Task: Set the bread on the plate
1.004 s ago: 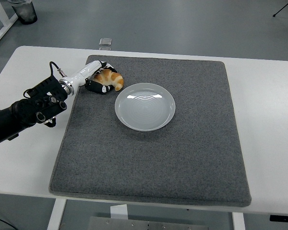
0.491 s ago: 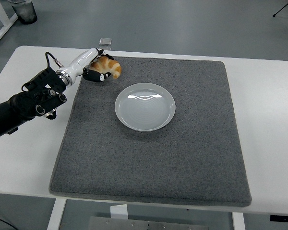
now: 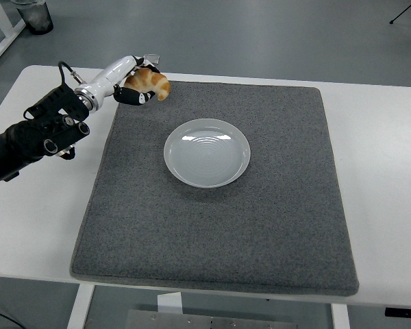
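**Now the bread is in the hand, above the far-left corner of the mat**

The left hand (image 3: 133, 86) reaches in from the left edge and its fingers are curled around the bread (image 3: 151, 82), a golden croissant. The black fingertips close under and beside it, and the white back of the hand lies on its left, so the croissant sticks out to the right of the grasp. It appears to be lifted off the surface, over the far-left corner of the grey mat (image 3: 212, 226), near the far edge of the white table (image 3: 383, 171). I judge that this height is there so the bread can move away without dragging on the mat.

The plate (image 3: 207, 152) is grey, round and bare, and it lies flat on the mat, to the right of the hand and nearer to the robot, clearly apart from it. So the grasp seems done, and the carrying part is not yet done: the arm is taking the bread up and away from the plate.

The right hand does not show.
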`<state>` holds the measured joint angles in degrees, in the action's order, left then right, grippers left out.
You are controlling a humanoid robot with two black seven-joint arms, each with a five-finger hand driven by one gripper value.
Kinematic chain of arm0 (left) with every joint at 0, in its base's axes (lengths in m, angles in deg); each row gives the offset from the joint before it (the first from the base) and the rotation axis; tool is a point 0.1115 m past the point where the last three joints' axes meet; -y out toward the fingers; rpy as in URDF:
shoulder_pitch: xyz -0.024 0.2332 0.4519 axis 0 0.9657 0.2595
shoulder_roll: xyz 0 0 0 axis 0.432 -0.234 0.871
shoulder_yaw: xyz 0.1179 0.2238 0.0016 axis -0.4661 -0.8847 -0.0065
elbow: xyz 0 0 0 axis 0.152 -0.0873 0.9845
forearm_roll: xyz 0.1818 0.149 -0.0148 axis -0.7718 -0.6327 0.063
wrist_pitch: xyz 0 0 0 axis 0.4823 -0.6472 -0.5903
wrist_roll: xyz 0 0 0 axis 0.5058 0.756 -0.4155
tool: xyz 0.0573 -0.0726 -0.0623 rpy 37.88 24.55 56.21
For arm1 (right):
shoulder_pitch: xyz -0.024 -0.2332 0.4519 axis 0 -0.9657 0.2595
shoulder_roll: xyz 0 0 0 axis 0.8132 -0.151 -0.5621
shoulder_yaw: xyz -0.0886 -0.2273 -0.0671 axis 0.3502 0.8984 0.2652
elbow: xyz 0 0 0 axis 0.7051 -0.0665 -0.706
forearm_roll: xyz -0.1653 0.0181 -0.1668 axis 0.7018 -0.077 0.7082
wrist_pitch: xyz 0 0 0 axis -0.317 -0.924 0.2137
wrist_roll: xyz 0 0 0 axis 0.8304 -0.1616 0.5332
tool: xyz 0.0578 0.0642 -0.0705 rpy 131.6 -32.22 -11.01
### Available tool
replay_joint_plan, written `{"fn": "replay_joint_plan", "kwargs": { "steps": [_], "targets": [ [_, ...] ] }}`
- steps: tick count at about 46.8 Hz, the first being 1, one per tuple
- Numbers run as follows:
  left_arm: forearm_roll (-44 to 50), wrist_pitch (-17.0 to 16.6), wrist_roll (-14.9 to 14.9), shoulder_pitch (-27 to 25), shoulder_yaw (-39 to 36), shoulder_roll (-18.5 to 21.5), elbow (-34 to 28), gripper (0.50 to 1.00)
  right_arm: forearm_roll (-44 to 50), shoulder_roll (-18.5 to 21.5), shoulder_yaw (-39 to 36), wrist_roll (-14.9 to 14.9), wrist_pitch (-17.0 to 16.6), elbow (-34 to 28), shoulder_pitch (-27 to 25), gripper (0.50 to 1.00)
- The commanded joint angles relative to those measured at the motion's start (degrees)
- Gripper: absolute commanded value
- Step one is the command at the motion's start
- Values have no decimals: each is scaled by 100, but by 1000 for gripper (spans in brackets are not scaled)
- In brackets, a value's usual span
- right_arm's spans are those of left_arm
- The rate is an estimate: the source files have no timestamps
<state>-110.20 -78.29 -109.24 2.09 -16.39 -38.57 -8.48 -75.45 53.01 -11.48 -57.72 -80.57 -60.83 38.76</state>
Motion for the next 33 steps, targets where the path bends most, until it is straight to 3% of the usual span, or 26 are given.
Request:
{"fn": "replay_joint_plan", "kwargs": {
  "steps": [1, 18, 24, 33],
  "targets": [
    [1, 151, 20, -228, -22, 288, -249, 500, 0, 0, 7, 0, 0, -7, 0, 954],
    [71, 872, 160, -1520, -31, 1634, -1761, 500, 0, 0, -1, 0, 0, 2, 0, 954],
    [80, 1083, 380, -1951, -31, 1810, -2297, 500, 0, 0, -1, 0, 0, 2, 9, 954],
    [54, 1066, 574, -2329, -31, 1828, -3184, 500, 0, 0, -1, 0, 0, -7, 0, 952]
  ]
}}
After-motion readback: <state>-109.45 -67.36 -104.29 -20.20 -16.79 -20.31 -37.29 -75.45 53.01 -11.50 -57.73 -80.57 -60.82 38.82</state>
